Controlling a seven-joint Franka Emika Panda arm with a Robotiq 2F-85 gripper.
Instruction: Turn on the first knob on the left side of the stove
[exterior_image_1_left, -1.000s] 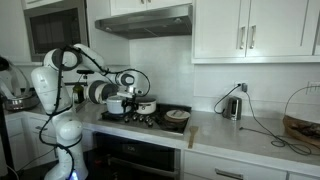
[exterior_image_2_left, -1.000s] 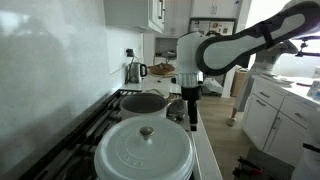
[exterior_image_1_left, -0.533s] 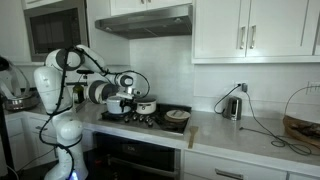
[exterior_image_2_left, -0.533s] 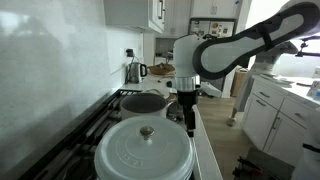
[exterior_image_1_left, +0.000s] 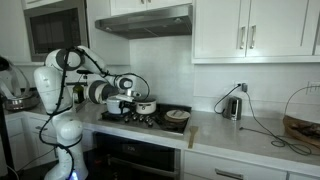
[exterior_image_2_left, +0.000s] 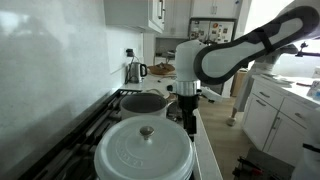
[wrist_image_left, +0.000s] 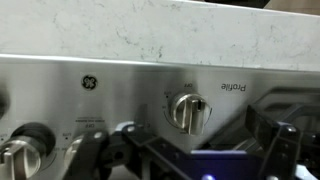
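The stove (exterior_image_1_left: 152, 120) is a black gas cooktop with dark grates, and it shows in both exterior views (exterior_image_2_left: 108, 112). The wrist view is upside down and faces its steel front panel (wrist_image_left: 120, 85). A silver knob (wrist_image_left: 189, 110) sits in the middle of that panel. My gripper (wrist_image_left: 185, 150) is open, and its two dark fingers stand to either side of this knob, close in front of it. I cannot tell if they touch it. More knobs show at the lower left (wrist_image_left: 18, 158). In both exterior views the gripper (exterior_image_1_left: 128, 104) (exterior_image_2_left: 190, 112) hangs at the stove's front edge.
A white lidded pot (exterior_image_2_left: 143, 150) and a second light pot (exterior_image_2_left: 145, 102) stand on the grates. A kettle (exterior_image_1_left: 232, 106) with its cord stands on the counter, and a basket (exterior_image_1_left: 302, 126) is at the far end. The range hood (exterior_image_1_left: 146, 20) and microwave (exterior_image_1_left: 54, 32) hang above.
The arm's wrist has shifted slightly along the stove's front edge. The gripper stays open.
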